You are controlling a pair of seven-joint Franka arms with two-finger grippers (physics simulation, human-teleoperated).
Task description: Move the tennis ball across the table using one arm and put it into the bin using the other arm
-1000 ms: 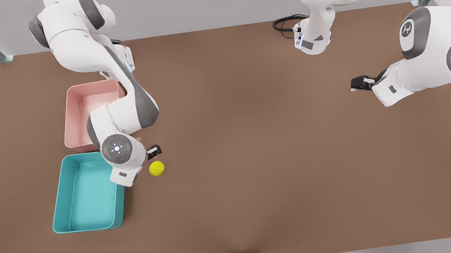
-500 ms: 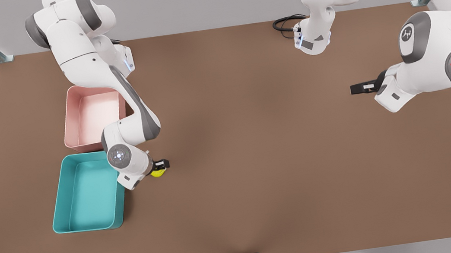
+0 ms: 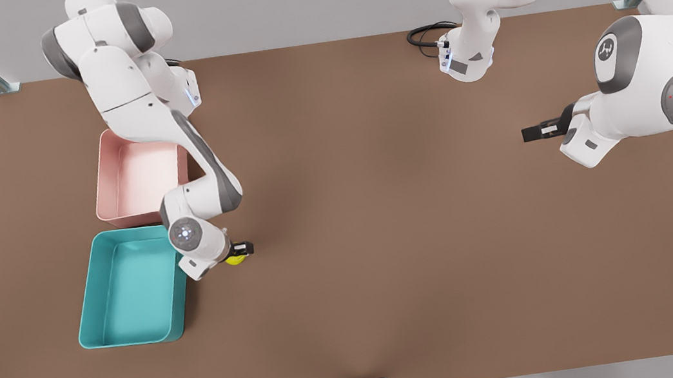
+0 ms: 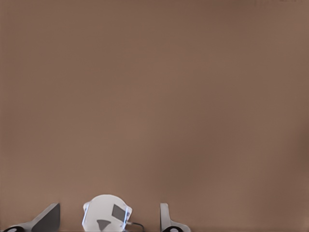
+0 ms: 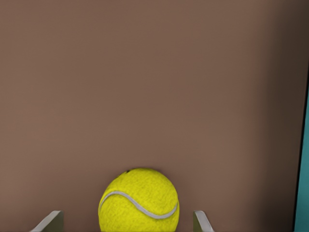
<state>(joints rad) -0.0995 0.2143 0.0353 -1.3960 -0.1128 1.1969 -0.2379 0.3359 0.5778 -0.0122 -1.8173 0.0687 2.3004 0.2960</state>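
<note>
The tennis ball (image 5: 139, 200) sits between my right gripper's (image 5: 128, 223) spread fingers: light, fuzzy, springy; I'd pinch across its middle.

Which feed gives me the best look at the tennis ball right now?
The right wrist view: the tennis ball sits mostly in view between the open right tool's fingers. The front view shows a yellow sliver under that tool. The left wrist view looks elsewhere.

Right gripper (image 3: 239, 251) reaches low, fingers (image 5: 52, 221) apart; left gripper (image 3: 531, 133) waits, fingers spread.
</note>
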